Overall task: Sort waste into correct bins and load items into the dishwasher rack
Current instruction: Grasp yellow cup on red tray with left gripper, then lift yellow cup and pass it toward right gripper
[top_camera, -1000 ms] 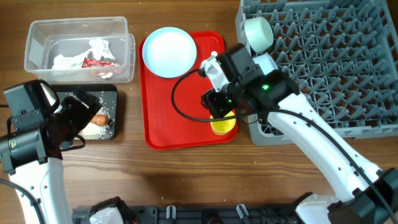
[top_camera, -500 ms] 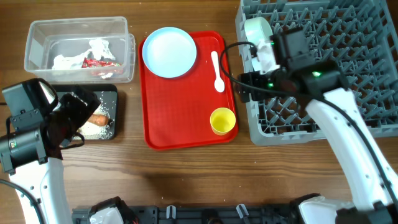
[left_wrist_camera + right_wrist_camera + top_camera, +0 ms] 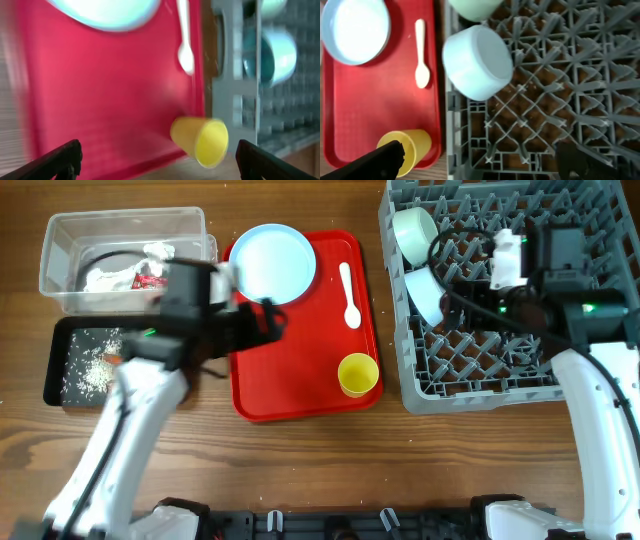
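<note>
My left jaws are wide apart and hold nothing. They hang over the red tray (image 3: 290,380). The small yellow cup (image 3: 200,141) stands on the tray to the right of them, a bit nearer to me. Past the cup lies the white plastic spoon (image 3: 185,47). Further out, to the left, is the pale blue plate (image 3: 107,10).

My right jaws are wide apart too, with nothing in them. They hang over the grey dishwasher rack (image 3: 560,95). One pale blue bowl (image 3: 477,62) sits tipped on the pegs just ahead of them, with its bottom facing me. The other bowl (image 3: 472,7) is in the rack past it.

Well to the left of my left jaws, on the desk (image 3: 300,470), is the clear tub (image 3: 60,250). The red wrapper (image 3: 150,280) and the white paper (image 3: 105,278) are inside it. Next to the tub is the black tray (image 3: 55,350) with rice grains (image 3: 90,372) in it.
</note>
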Available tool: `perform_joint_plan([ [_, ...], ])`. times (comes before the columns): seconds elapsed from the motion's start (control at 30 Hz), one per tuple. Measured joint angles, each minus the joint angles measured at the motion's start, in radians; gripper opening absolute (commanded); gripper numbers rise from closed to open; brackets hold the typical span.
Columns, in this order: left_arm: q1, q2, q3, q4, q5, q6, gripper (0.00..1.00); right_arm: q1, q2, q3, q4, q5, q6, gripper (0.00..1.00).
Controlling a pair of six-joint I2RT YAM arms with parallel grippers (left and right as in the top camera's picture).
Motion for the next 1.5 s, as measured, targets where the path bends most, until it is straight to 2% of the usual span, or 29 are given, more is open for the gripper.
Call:
perform_joint_plan([
  [0.07, -0.127, 0.135, 0.021, 0.016, -0.016, 0.027, 0.97, -0.020, 0.000, 0.000, -0.002, 0.003, 0.003, 0.99],
  [0.2, -0.261, 0.286, 0.036, 0.039, -0.053, 0.050, 0.98, -0.021, 0.000, 0.000, -0.003, 0.003, 0.007, 0.99],
  [0.47, -0.310, 0.309, 0.039, 0.065, -0.084, 0.053, 0.97, -0.021, 0.027, 0.000, -0.017, 0.003, 0.011, 0.99],
  [0.57, -0.310, 0.315, 0.039, 0.065, -0.103, 0.057, 0.92, -0.021, 0.031, 0.000, -0.018, 0.003, 0.011, 1.00],
  [0.63, -0.313, 0.341, 0.041, 0.066, -0.106, 0.060, 0.81, -0.021, 0.031, 0.000, -0.021, 0.003, 0.011, 0.99],
  [0.7, -0.323, 0.373, 0.041, 0.065, -0.110, 0.065, 0.62, -0.021, 0.031, 0.000, -0.022, 0.003, 0.011, 1.00],
  [0.73, -0.326, 0.379, 0.041, 0.066, -0.110, 0.063, 0.56, -0.021, 0.031, 0.000, -0.022, 0.003, 0.011, 1.00],
  [0.97, -0.328, 0.380, 0.043, 0.098, -0.111, 0.068, 0.53, -0.021, 0.031, 0.000, -0.032, 0.003, 0.011, 1.00],
  [1.3, -0.328, 0.380, 0.043, 0.110, -0.111, 0.068, 0.40, -0.021, 0.031, 0.000, -0.040, 0.003, 0.011, 1.00],
  [1.47, -0.328, 0.380, 0.043, 0.117, -0.114, 0.053, 0.17, -0.021, 0.031, 0.000, -0.040, 0.003, 0.011, 0.99],
  [1.5, -0.328, 0.380, 0.043, 0.117, -0.115, 0.049, 0.17, -0.021, 0.031, 0.000, -0.040, 0.003, 0.011, 1.00],
])
